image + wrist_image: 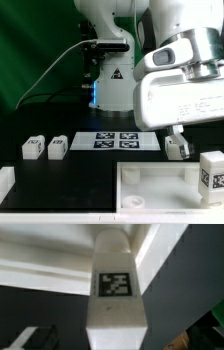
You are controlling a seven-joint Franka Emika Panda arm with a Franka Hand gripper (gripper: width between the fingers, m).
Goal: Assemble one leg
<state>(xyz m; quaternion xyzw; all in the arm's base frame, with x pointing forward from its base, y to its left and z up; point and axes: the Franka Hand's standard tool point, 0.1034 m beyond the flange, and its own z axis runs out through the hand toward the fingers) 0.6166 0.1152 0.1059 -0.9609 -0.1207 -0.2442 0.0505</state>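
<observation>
Far to the exterior view's left of the end effector (177, 138), a green curtain (25, 50) closes the room, and a grey cable (60, 58) sags across it toward the arm's base (112, 85). The black desk (85, 170) is matte. Well left of the end effector lie a first spare leg (30, 148) and a second spare leg (57, 148), side by side; the marker board (118, 140) lies flat between them and the end effector. The leg (178, 150) sits directly beneath the end effector, at the rear edge of the white tabletop (150, 192). In the wrist view the upright leg (117, 286) fills the centre, tag facing the camera. The fingers are open, so they grip nothing. To the right and nearer the camera, a fourth leg (212, 172) stands upright.
</observation>
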